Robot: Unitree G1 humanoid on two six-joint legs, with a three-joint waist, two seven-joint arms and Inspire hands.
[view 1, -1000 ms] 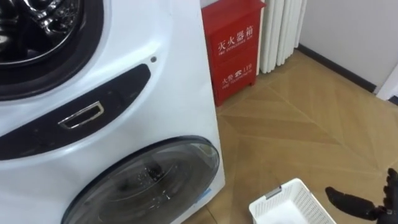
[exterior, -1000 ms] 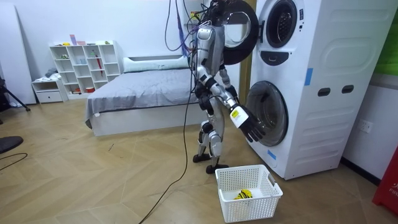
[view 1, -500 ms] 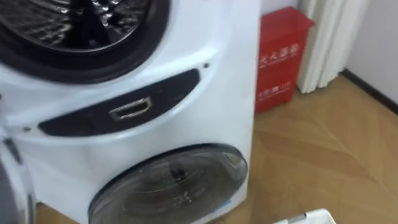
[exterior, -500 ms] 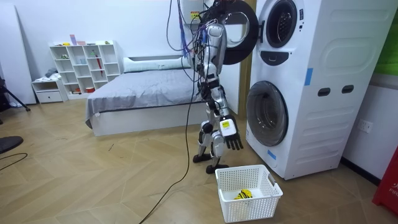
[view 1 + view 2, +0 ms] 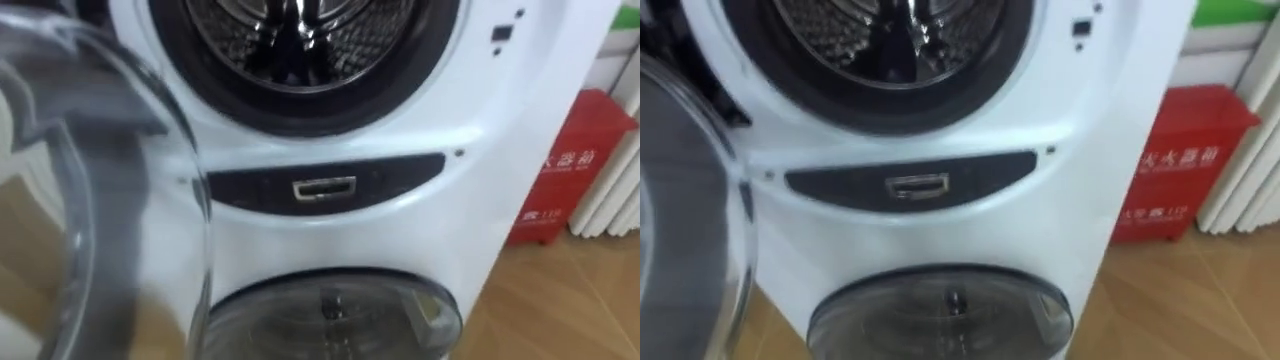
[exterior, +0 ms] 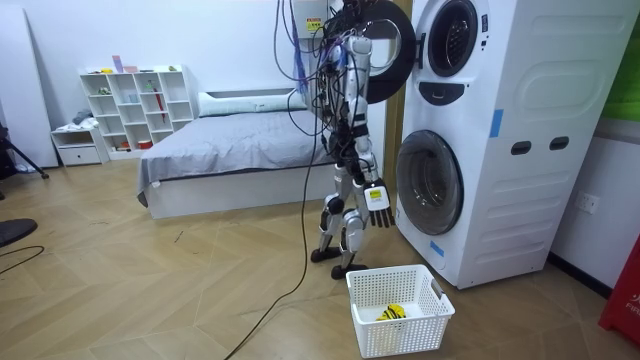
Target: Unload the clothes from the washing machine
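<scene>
So the robot's standing right up against the stacked white washing machine (image 6: 500,140), on the wood floor (image 6: 150,290) between it and the bed (image 6: 230,150), head pointed at the upper drum (image 5: 300,40). The round glass door (image 5: 100,200) is swung open on the robot's left, and the drum mouth faces straight at it. There's a dark shape in the middle of the shiny metal; can't tell if that's cloth or just a reflection.

Under the drum is a dark panel (image 5: 400,172) with a chrome-edged handle (image 5: 323,188), and below that the lower door (image 5: 330,315), which is closed.

As for writing, the red cabinet (image 5: 560,180) just right of the machine has white characters on its front, and there's a small blue label (image 6: 496,122) on the machine's side, too tiny to read.

The right hand (image 6: 378,199) hangs at its side near the lower door, fingers loose and pointing down, holding nothing.

The only laundry I can spot is a yellow-and-black bundle (image 6: 392,312) lying in the white laundry basket (image 6: 405,338) on the floor by the robot's feet. It's too small and bunched to tell which way it runs.
</scene>
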